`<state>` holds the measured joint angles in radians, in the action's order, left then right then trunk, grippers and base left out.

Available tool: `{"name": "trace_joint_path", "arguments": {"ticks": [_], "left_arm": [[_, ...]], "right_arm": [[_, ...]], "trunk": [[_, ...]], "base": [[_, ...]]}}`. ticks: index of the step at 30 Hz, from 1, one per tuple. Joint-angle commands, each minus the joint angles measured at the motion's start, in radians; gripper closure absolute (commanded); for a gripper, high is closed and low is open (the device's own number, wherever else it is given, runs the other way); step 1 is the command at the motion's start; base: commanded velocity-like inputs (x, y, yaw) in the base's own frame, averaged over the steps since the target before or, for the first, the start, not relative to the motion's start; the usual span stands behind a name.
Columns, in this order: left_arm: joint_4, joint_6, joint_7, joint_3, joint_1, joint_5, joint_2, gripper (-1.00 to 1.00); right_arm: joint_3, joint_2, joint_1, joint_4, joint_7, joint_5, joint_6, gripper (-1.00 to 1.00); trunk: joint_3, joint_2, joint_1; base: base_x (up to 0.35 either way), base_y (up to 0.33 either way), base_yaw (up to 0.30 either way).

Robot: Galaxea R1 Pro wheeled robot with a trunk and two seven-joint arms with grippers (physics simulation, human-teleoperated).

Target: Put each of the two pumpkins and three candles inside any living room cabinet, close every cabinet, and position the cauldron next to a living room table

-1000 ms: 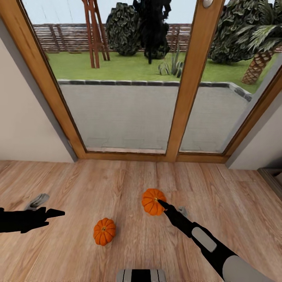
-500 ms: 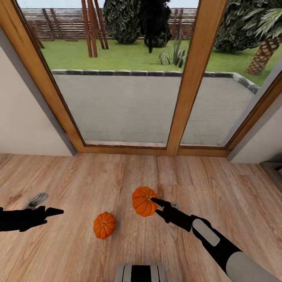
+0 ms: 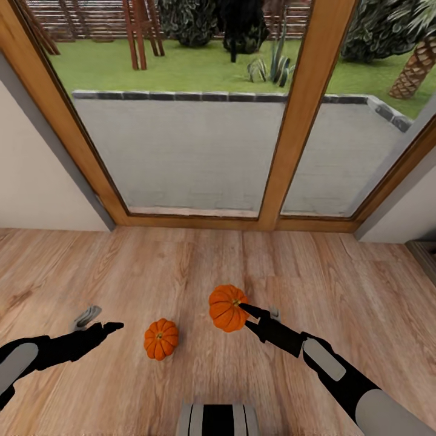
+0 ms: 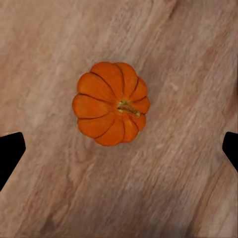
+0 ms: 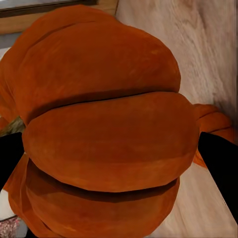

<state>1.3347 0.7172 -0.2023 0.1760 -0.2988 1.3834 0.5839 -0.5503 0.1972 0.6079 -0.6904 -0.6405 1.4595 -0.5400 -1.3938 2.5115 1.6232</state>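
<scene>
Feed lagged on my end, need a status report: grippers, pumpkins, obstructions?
Right gripper shut on one pumpkin. Left gripper open beside the second pumpkin on the wood floor. No obstruction seen.

We see a wooden floor (image 3: 181, 266) with light brown planks. Behind the floor stands a large glass door with a wooden frame (image 3: 300, 115). Beside the frame, on both sides, there is a pale wall (image 3: 30, 175). Beyond the frame lies a grey paved patio (image 3: 194, 151), closed by a dark stone edge (image 3: 181, 95). Behind this edge we see a green lawn (image 3: 200, 66), some bushes (image 3: 188, 18), a palm trunk (image 3: 415, 69) and a wooden fence (image 3: 72, 12).
</scene>
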Motion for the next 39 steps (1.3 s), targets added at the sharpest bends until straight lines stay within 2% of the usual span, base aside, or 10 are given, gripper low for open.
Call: {"name": "trace_joint_path", "arguments": {"ticks": [1, 4, 8, 10, 12, 16, 23, 29, 33, 39], "left_arm": [[-0.006, -0.003, -0.009, 0.002, -0.002, 0.01, -0.024, -1.0], [-0.02, -0.004, -0.007, 0.002, -0.014, 0.009, -0.058, -1.0], [-0.059, -0.004, -0.006, 0.006, -0.018, 0.01, -0.064, -1.0], [-0.091, -0.003, 0.024, 0.006, -0.018, 0.01, -0.063, -1.0], [-0.104, -0.004, 0.098, 0.007, -0.019, 0.009, -0.06, -1.0], [-0.11, -0.005, 0.159, 0.008, -0.019, 0.008, -0.059, -1.0], [-0.111, -0.005, 0.172, 0.007, -0.019, 0.008, -0.062, -1.0], [-0.111, -0.004, 0.187, 0.006, -0.019, 0.009, -0.056, -1.0], [-0.117, -0.005, 0.308, 0.003, -0.019, 0.007, -0.03, -1.0], [-0.124, -0.004, 0.353, -0.003, -0.019, 0.007, -0.018, -1.0]], "right_arm": [[-0.005, 0.001, 0.001, 0.0, -0.002, 0.012, -0.004, 1.0], [-0.005, 0.001, 0.001, 0.0, -0.002, 0.012, -0.003, 1.0], [-0.005, 0.002, 0.001, 0.0, -0.003, 0.012, -0.003, 1.0], [-0.004, 0.002, 0.001, 0.0, -0.004, 0.012, -0.003, 1.0], [-0.004, 0.002, 0.001, -0.001, -0.015, 0.012, -0.004, 1.0], [-0.013, 0.002, 0.001, -0.004, -0.128, 0.01, -0.015, 1.0], [-0.017, 0.002, 0.001, -0.003, -0.198, 0.009, -0.019, 1.0], [-0.017, 0.001, 0.001, -0.002, -0.199, 0.009, -0.016, 1.0], [-0.017, -0.002, 0.001, -0.001, -0.199, 0.009, -0.01, 1.0], [-0.017, -0.002, 0.001, -0.001, -0.199, 0.009, -0.008, 1.0]], "trunk": [[-0.005, 0.001, 0.0], [-0.016, 0.001, 0.002], [-0.032, 0.002, 0.003], [-0.039, 0.003, 0.004], [-0.047, 0.003, 0.005], [-0.063, 0.004, 0.007], [-0.086, 0.006, 0.01], [-0.09, 0.006, 0.01], [-0.105, 0.007, 0.012], [-0.117, 0.007, 0.013]], "base": [[0.0, 0.0, 0.0], [0.0, 0.0, 0.0], [0.0, 0.0, 0.0], [0.0, 0.0, 0.0], [0.0, 0.0, 0.0], [0.0, 0.0, 0.0], [0.0, 0.0, 0.0], [0.0, 0.0, 0.0], [0.0, 0.0, 0.0], [0.0, 0.0, 0.0]]}}
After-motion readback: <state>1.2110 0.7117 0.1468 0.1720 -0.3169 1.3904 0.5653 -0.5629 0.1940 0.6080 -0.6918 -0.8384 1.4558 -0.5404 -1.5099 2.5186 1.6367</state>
